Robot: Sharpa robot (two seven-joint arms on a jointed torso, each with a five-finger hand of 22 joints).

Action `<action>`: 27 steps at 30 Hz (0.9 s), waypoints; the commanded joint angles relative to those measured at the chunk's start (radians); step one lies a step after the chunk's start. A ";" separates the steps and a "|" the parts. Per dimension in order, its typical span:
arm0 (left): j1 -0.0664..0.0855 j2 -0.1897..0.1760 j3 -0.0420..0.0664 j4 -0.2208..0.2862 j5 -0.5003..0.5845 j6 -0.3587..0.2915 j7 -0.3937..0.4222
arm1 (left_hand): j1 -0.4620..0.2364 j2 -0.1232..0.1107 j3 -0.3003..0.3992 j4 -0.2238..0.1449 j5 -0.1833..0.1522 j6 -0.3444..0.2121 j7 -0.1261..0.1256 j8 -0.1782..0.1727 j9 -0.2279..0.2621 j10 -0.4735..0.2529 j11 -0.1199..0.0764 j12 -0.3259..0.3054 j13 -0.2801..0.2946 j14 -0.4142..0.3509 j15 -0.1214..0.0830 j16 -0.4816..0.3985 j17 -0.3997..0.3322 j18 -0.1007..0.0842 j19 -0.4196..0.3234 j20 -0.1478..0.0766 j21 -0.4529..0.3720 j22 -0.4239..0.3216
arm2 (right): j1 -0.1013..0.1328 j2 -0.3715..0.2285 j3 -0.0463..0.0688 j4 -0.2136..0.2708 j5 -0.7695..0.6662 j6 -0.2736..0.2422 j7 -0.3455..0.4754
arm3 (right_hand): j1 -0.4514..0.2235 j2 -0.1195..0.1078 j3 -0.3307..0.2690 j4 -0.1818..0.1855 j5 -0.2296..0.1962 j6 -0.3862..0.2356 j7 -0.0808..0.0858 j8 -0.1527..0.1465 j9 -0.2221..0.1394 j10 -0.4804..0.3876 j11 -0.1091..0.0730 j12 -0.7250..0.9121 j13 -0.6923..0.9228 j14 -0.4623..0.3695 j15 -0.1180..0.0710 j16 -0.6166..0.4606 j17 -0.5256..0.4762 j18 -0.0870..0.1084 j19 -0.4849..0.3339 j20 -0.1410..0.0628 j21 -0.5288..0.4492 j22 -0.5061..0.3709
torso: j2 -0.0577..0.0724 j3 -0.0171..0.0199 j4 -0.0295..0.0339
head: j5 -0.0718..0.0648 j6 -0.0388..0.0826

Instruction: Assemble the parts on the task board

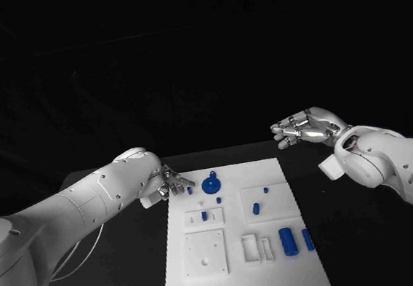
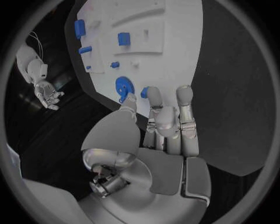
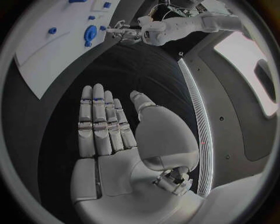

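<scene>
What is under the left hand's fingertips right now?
The left hand reaches over the task board's far corner, fingertips by a small blue peg and the round blue part. Contact is hidden.

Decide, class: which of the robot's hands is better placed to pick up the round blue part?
Left. The left hand has its fingers at the task board beside the round blue part; the right hand hovers off the board.

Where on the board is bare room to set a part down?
Free: the task board along its near edge and its far right corner beyond the small blue peg. Crowded: the far left corner, where the left hand reaches by the blue disc.
</scene>
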 commanded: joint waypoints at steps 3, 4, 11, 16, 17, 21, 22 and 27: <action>-0.004 0.012 0.000 -0.017 0.000 0.019 0.025 | 0.002 0.009 -0.002 -0.005 -0.001 -0.006 0.001 0.007 -0.003 -0.008 -0.002 0.006 -0.001 -0.006 0.005 -0.006 -0.001 -0.009 0.002 0.007 -0.004 0.017 | 0.000 0.001 0.000 0.005 0.002 -0.001 0.010 | -0.005 0.000 -0.004 0.000 0.001 -0.006 0.001 -0.002 -0.002 -0.006 0.001 -0.002 -0.001 -0.007 -0.001 -0.005 0.000 -0.003 -0.005 0.000 -0.006 -0.001 | 0.005 -0.0005 -0.0030 | -0.001 0.004; -0.004 0.013 0.000 -0.019 0.003 0.020 0.027 | 0.002 0.011 -0.002 -0.006 -0.001 -0.006 0.001 0.007 -0.004 -0.008 -0.002 0.006 -0.002 -0.006 0.005 -0.006 -0.002 -0.009 0.002 0.007 -0.004 0.017 | 0.000 0.001 0.000 0.005 0.002 -0.001 0.010 | -0.005 0.000 -0.004 0.000 0.001 -0.006 0.001 -0.002 -0.002 -0.006 0.001 -0.002 -0.001 -0.007 -0.001 -0.005 0.000 -0.003 -0.005 0.000 -0.006 -0.001 | 0.005 -0.0005 -0.0030 | -0.001 0.004; -0.008 0.019 0.001 -0.023 0.015 0.020 0.034 | 0.002 0.020 -0.002 -0.006 -0.001 -0.008 0.002 0.009 -0.006 -0.010 -0.001 0.007 -0.002 -0.006 0.005 -0.005 -0.001 -0.009 0.002 0.007 -0.004 0.017 | 0.000 0.003 0.000 0.006 0.003 0.000 0.010 | -0.005 0.000 -0.004 0.000 0.001 -0.006 0.001 -0.002 -0.002 -0.006 0.001 -0.002 -0.001 -0.007 -0.001 -0.005 0.000 -0.003 -0.005 0.000 -0.006 -0.001 | 0.005 -0.0014 -0.0013 | -0.004 0.005; -0.009 0.022 0.001 -0.027 0.019 0.020 0.035 | 0.004 0.024 -0.001 -0.007 -0.001 -0.009 0.002 0.009 -0.006 -0.011 -0.001 0.007 -0.002 -0.006 0.005 -0.006 -0.003 -0.008 0.002 0.007 -0.004 0.017 | 0.000 0.005 0.000 0.004 0.004 0.000 0.010 | -0.005 0.000 -0.004 0.000 0.001 -0.006 0.001 -0.002 -0.002 -0.006 0.001 -0.002 -0.001 -0.007 -0.001 -0.005 0.000 -0.003 -0.005 0.000 -0.006 -0.001 | 0.004 -0.0005 -0.0010 | -0.005 0.003; -0.009 0.022 0.001 -0.028 0.019 0.020 0.035 | 0.004 0.027 -0.002 -0.010 -0.001 -0.011 0.003 0.011 -0.007 -0.012 -0.001 0.008 -0.002 -0.007 0.006 -0.006 -0.004 -0.008 0.001 0.008 -0.005 0.017 | 0.000 0.005 0.000 0.004 0.004 0.001 0.010 | -0.005 0.000 -0.004 0.000 0.001 -0.006 0.001 -0.002 -0.002 -0.006 0.001 -0.002 -0.001 -0.007 -0.001 -0.005 0.000 -0.003 -0.005 0.000 -0.006 -0.001 | 0.004 -0.0005 -0.0010 | -0.005 0.003; -0.009 0.022 0.001 -0.033 0.021 0.018 0.034 | 0.011 0.037 0.002 -0.015 0.000 -0.014 0.003 0.011 -0.009 -0.014 0.000 0.008 -0.003 -0.008 0.006 -0.006 -0.004 -0.008 0.001 0.008 -0.005 0.017 | 0.000 0.006 0.000 0.004 0.004 0.001 0.010 | -0.003 0.003 -0.011 0.001 0.001 -0.006 0.001 -0.002 -0.002 -0.007 0.001 -0.002 -0.001 -0.007 -0.001 -0.005 0.000 -0.003 -0.006 0.000 -0.006 -0.001 | 0.004 -0.0010 -0.0016 | -0.006 0.004; -0.009 0.022 0.001 -0.034 0.022 0.018 0.034 | 0.012 0.039 0.003 -0.016 0.000 -0.014 0.003 0.011 -0.009 -0.014 0.000 0.008 -0.003 -0.008 0.006 -0.007 -0.004 -0.008 0.001 0.008 -0.005 0.017 | 0.000 0.006 0.000 0.004 0.004 0.001 0.010 | -0.003 0.003 -0.011 0.001 0.001 -0.006 0.001 -0.002 -0.002 -0.007 0.001 -0.002 -0.001 -0.007 -0.001 -0.005 0.000 -0.003 -0.006 0.000 -0.006 -0.001 | 0.004 -0.0010 -0.0017 | -0.005 0.004; -0.009 0.023 0.001 -0.038 0.026 0.019 0.034 | 0.018 0.051 0.006 -0.024 0.000 -0.015 0.003 0.012 -0.011 -0.016 0.000 0.009 -0.003 -0.008 0.006 -0.006 -0.004 -0.008 0.001 0.009 -0.005 0.017 | 0.000 0.007 0.000 0.004 0.004 -0.001 0.012 | -0.003 0.003 -0.011 0.001 0.001 -0.006 0.001 -0.002 -0.002 -0.007 0.001 -0.002 -0.001 -0.007 -0.001 -0.005 0.000 -0.003 -0.006 0.000 -0.006 -0.001 | 0.004 0.0000 -0.0015 | -0.005 0.005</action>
